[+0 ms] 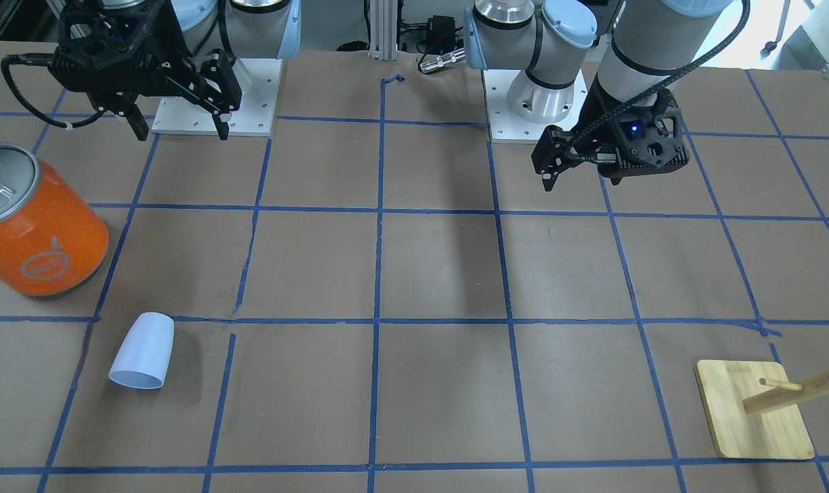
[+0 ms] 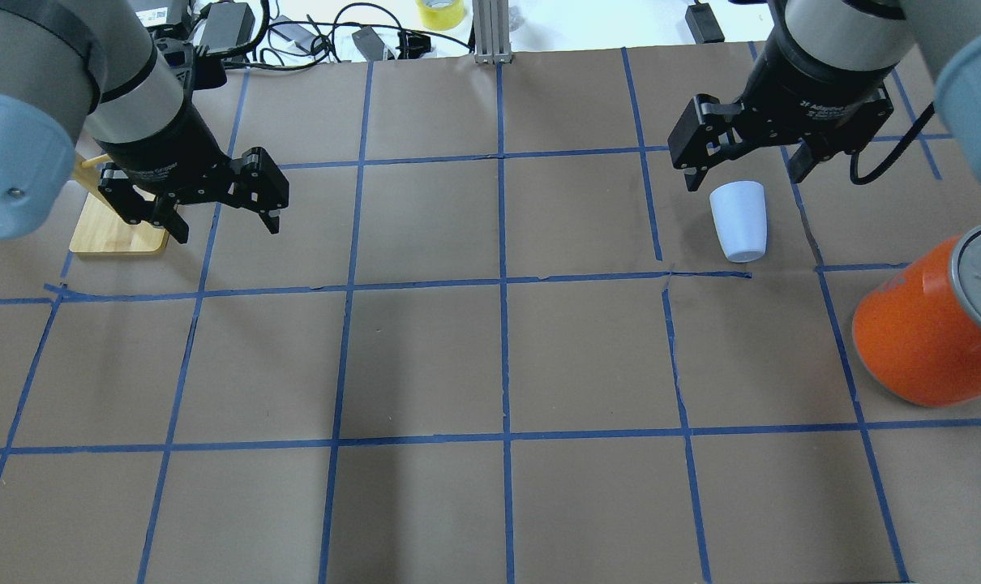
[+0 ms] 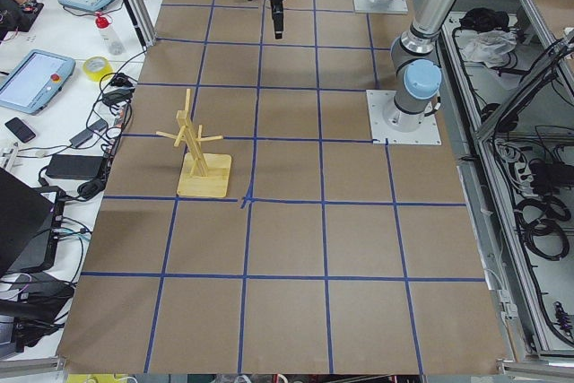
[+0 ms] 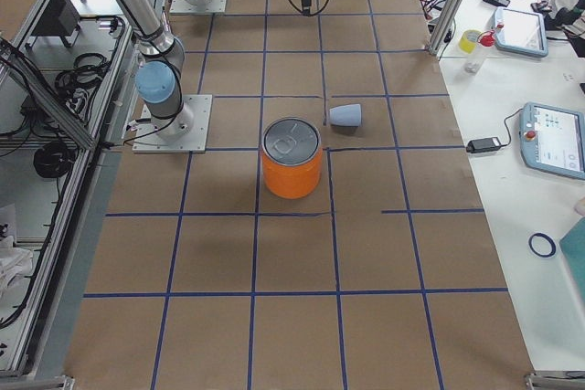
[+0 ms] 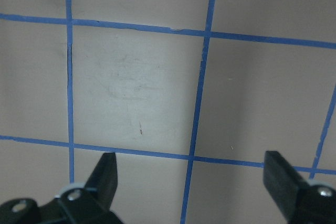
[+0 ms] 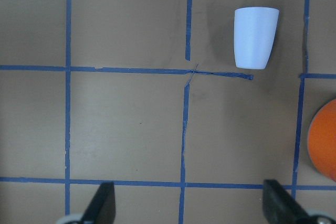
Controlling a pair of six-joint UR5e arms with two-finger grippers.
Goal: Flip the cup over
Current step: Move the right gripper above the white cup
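Observation:
The small pale lavender-blue cup point(image 1: 142, 350) lies on its side on the brown paper table, wide end pointing away from the robot. It also shows in the overhead view point(image 2: 738, 221), the exterior right view point(image 4: 345, 115) and the right wrist view point(image 6: 254, 38). My right gripper point(image 2: 742, 177) is open and empty, raised well above the table on the robot's side of the cup; it also shows in the front view point(image 1: 181, 131) and the right wrist view point(image 6: 189, 195). My left gripper point(image 2: 227, 229) is open and empty, far from the cup, over bare paper point(image 5: 191, 163).
A large orange can point(image 1: 41, 233) with a silver lid stands close to the cup, on the robot's right point(image 2: 928, 332). A wooden mug tree point(image 1: 753, 411) on a square base stands near my left gripper point(image 2: 117, 231). Blue tape lines grid the table.

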